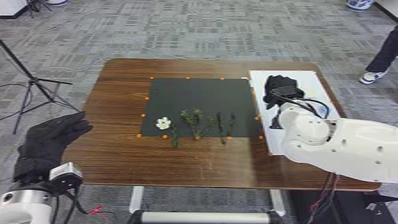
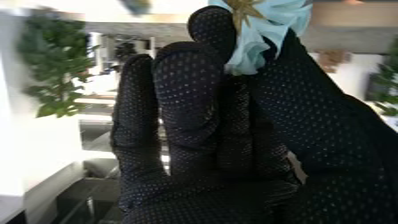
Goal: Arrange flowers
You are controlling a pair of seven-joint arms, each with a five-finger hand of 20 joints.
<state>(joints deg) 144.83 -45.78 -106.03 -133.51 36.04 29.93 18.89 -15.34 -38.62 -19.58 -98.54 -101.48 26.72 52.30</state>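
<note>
**Soft blue ruffles ask for a gentle pinch**

The black-gloved right hand (image 1: 282, 86) is partly closed at the far right, above the white board (image 1: 307, 84); it pinches a pale blue ruffled cloth-like piece (image 2: 272, 34) with gold star ornament (image 2: 243, 9). This piece seems light and soft, easy to crush, so better to hold by its folds, not by the star. The black-gloved left hand (image 1: 51, 136), near left, is nearly closed. The small white flower (image 1: 163, 123) on the black mat (image 1: 200, 92) looks fragile; take its stem low

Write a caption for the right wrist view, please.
The robot's black-gloved right hand pinches a pale-blue, ruffled, fabric-like piece bearing a gold star shape.
</note>
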